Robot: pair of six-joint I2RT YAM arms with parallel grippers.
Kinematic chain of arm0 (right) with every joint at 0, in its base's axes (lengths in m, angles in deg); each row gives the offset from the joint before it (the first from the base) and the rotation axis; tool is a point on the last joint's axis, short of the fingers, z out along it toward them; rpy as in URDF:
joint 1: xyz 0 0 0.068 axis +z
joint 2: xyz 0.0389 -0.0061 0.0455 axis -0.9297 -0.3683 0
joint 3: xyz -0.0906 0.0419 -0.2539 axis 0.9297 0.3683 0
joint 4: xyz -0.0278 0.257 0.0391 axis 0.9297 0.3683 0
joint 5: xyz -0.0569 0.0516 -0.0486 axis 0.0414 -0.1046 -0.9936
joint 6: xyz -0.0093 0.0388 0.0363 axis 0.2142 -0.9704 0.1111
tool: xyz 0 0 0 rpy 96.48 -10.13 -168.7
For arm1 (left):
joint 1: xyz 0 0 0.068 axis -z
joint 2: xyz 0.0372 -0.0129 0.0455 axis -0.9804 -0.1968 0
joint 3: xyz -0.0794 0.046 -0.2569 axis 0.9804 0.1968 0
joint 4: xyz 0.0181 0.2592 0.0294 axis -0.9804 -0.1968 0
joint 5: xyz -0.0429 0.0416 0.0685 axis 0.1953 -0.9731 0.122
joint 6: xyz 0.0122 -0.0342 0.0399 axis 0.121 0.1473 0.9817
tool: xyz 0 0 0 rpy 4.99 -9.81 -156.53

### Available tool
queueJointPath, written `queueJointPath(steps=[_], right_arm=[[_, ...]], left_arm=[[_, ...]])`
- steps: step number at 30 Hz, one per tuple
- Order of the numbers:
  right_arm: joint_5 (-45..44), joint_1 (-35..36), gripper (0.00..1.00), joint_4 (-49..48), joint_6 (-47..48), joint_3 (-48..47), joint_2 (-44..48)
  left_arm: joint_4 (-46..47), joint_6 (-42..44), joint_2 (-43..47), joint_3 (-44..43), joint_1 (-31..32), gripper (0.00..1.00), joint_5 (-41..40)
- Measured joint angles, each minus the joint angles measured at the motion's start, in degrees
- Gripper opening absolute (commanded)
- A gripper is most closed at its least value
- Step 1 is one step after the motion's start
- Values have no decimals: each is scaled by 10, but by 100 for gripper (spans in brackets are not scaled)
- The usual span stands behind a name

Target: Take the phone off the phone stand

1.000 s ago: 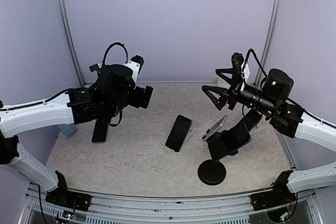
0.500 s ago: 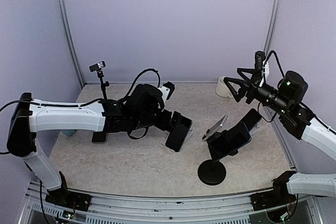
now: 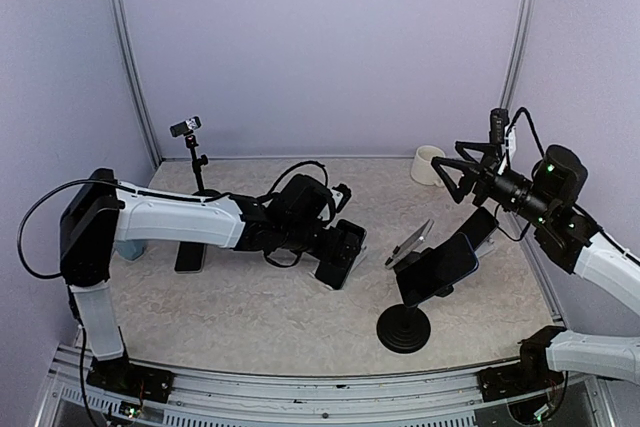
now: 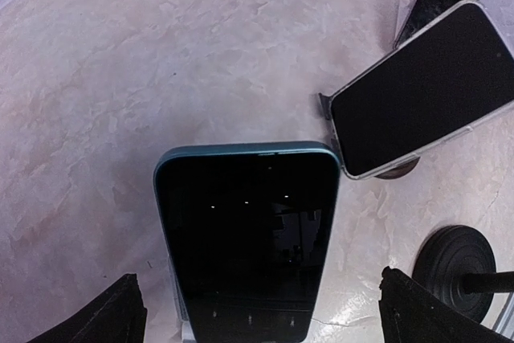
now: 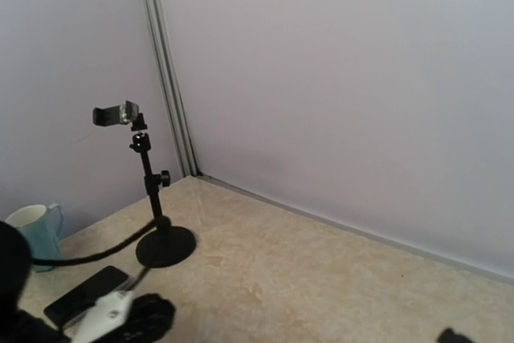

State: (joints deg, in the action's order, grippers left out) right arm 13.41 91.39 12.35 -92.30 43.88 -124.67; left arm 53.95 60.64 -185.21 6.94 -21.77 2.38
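A dark phone (image 3: 338,255) with a teal rim (image 4: 245,238) leans upright on a small pale phone stand (image 4: 178,311) in the middle of the table. My left gripper (image 3: 347,240) is low at that phone and open. Its two black fingertips (image 4: 119,315) show at either bottom corner of the left wrist view, one on each side of the phone's lower half, apart from its edges. My right gripper (image 3: 456,173) hangs raised at the right, open and holding nothing, aimed at the far left corner.
A white-rimmed phone (image 4: 426,98) rests on another stand just right of the centre one. A phone sits on a black stand with a round base (image 3: 403,329). A flat phone (image 3: 190,255), a clamp stand (image 5: 148,182), a mug (image 5: 32,226) and a white cup (image 3: 430,164) ring the table.
My left arm has swung from the raised left side down and right to the centre phone. My right arm has drawn back toward the right wall.
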Motion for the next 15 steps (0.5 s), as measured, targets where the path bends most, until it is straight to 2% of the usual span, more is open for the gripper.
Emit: queueJointPath(steps=[12,15], right_arm=[[6,-3,98,-7,-5,7,2],[7,-3,98,-9,-6,10,2]], left_arm=[[-1,-20,-67,-24,-6,99,16],[-1,-26,-76,-35,-6,96,11]])
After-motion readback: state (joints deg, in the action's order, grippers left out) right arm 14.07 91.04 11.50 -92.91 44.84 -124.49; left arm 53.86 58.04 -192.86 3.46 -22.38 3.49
